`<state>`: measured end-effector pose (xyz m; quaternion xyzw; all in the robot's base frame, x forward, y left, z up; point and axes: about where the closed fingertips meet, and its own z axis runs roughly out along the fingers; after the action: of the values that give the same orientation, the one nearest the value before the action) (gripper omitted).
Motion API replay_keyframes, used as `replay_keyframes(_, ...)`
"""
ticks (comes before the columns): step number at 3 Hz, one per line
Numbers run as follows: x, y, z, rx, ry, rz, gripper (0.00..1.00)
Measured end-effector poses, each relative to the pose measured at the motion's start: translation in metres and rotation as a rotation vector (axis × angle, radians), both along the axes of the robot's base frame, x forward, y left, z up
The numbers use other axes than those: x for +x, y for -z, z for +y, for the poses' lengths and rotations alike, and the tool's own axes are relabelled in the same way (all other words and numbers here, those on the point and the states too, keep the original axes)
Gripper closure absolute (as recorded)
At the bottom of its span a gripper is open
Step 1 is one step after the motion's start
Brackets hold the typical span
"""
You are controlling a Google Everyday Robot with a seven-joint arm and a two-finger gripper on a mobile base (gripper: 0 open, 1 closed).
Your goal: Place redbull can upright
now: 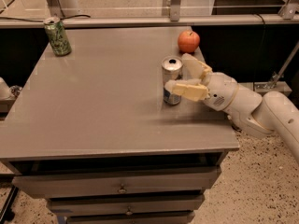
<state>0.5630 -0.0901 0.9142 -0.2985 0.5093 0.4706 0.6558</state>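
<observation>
Nearest you, the drawers (121, 189) sit under the front edge of the tabletop (93, 120), and none of that bears on the move. Just beyond, towards the right edge, the redbull can (171, 73) stands upright on the tabletop with its shiny top facing up, so the placing looks all but done. Your claw (176, 73) reaches in from the right with its fingers spread on either side of the can. The near finger crosses the can's lower front, and the far finger sits just behind its upper right side. You cannot tell from here whether either pad is touching the metal. That is the danger: the can is tall, slim and light, so if you draw the claw back at an angle, or lift before both fingers are free, the near finger could drag the base and tip the can over. I would pull straight back along the arm. Further off, the apple (188, 41) lies near the far finger, and a sideways swing could knock it rolling. The green can (57, 36) stands well apart at the far left corner.
</observation>
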Motion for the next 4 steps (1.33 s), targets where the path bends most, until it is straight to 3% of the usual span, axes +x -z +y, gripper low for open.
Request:
replay_keyframes(2,-0.003,-0.01,-0.011,-0.014,0.012,-0.017,0.0)
replay_keyframes(4,-0.017,-0.073,-0.077,-0.199,0.054,-0.038,0.0)
